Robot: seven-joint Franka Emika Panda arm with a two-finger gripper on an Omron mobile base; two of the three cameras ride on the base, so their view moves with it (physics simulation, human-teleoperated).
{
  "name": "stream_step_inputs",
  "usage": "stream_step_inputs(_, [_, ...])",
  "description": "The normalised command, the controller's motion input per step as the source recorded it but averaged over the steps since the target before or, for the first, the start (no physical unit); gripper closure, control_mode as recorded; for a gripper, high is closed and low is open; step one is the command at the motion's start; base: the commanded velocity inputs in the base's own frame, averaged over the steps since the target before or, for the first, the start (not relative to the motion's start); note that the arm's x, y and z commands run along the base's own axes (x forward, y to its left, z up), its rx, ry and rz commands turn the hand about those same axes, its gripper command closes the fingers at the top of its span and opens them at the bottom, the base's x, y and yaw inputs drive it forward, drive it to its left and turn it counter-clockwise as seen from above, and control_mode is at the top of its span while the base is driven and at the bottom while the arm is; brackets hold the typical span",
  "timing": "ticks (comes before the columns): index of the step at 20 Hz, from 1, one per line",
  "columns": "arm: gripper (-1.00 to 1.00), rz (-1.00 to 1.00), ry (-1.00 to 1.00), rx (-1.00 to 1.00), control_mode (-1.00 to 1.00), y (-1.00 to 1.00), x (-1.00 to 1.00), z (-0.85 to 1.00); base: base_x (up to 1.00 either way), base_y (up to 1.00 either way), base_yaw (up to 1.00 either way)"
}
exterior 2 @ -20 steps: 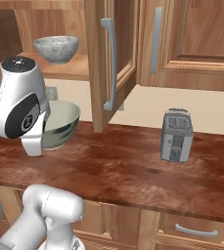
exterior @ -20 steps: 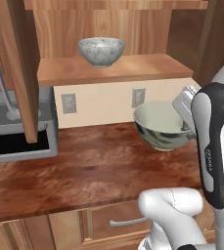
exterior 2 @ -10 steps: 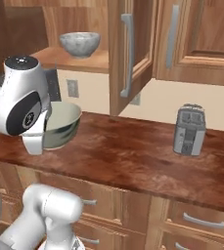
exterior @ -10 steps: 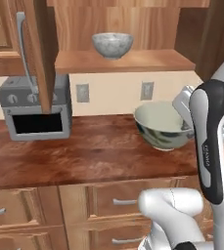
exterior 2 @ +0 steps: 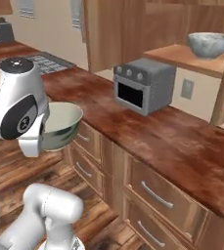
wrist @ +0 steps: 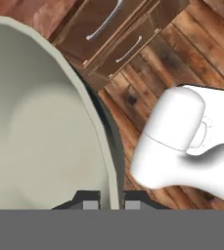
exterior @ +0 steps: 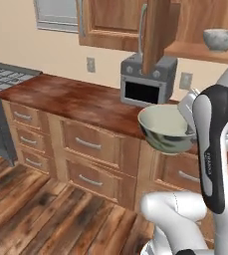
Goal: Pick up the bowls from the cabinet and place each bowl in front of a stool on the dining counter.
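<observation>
hand [wrist: 108, 202] is clamped on the rim of the dark green-grey bowl [exterior: 166, 128], carrying it in the air out past the surface [exterior: 80, 99] edge, over the wood floor [exterior: 41, 214]. the stone-look bowl [exterior 2: 209, 44] sits up on the cabinet shelf [exterior 2: 182, 56], above the toaster oven [exterior 2: 143, 84].

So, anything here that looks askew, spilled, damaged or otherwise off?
Nothing spilled or broken. The gripper pinches the rim of the dark green-grey bowl, which hangs tilted, off the counter's edge over the floor. A cabinet door stands open, and the grey-white bowl sits upright on the shelf.
</observation>
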Motion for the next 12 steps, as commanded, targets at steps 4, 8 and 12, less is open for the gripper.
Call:
stream_step_inputs(4, [1.00, 0.00, 0.00, 0.00, 1.00, 0.00, 0.00, 0.00, -0.24, 0.33, 1.00])
stream_step_inputs(8, [1.00, 0.00, 0.00, 0.00, 1.00, 0.00, 0.00, 0.00, -0.22, 0.29, 1.00])
stream_step_inputs(12, [1.00, 0.00, 0.00, 0.00, 1.00, 0.00, 0.00, 0.00, -0.21, 0.25, 1.00])
